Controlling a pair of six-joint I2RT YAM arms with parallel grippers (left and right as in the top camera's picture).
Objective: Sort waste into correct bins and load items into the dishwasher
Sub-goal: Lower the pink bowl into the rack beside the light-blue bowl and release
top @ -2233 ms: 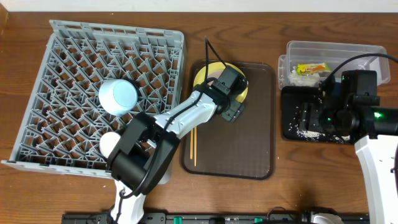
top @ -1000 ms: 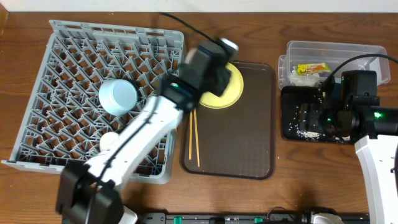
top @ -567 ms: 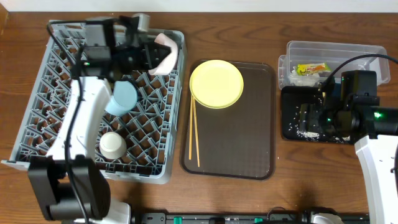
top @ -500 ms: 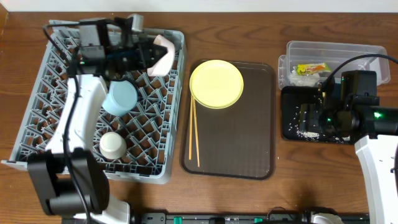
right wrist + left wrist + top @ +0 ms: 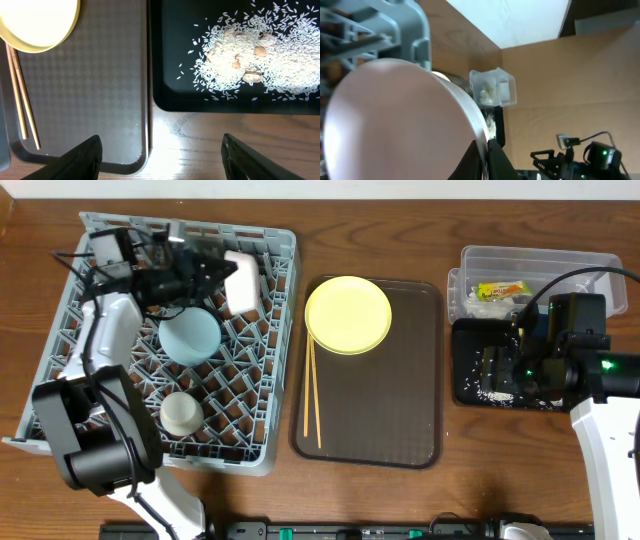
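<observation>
My left gripper [image 5: 222,276] is shut on the rim of a pinkish-white bowl [image 5: 242,280], held on edge over the back of the grey dishwasher rack [image 5: 60,370]. In the left wrist view that bowl [image 5: 395,125] fills the lower left of the frame, its rim pinched at the left gripper [image 5: 485,156]. A light-blue bowl [image 5: 190,337] and a small white bowl [image 5: 181,412] sit in the rack. The yellow plate [image 5: 347,315] and chopsticks [image 5: 313,395] lie on the brown tray [image 5: 400,400]. My right gripper [image 5: 162,160] hangs open and empty over the wood beside the black tray [image 5: 175,30], which holds rice [image 5: 280,45] and scraps [image 5: 245,64].
The clear tub [image 5: 575,265] at the back right holds the snack wrapper [image 5: 500,289]. My right arm [image 5: 565,345] hangs over the black tray [image 5: 470,380]. The brown tray [image 5: 100,90] lies close to the black tray's left side, with a narrow strip of wood between.
My left arm has swung from the brown tray to the back of the rack with the pinkish-white bowl, then further left. The right arm has not moved.
</observation>
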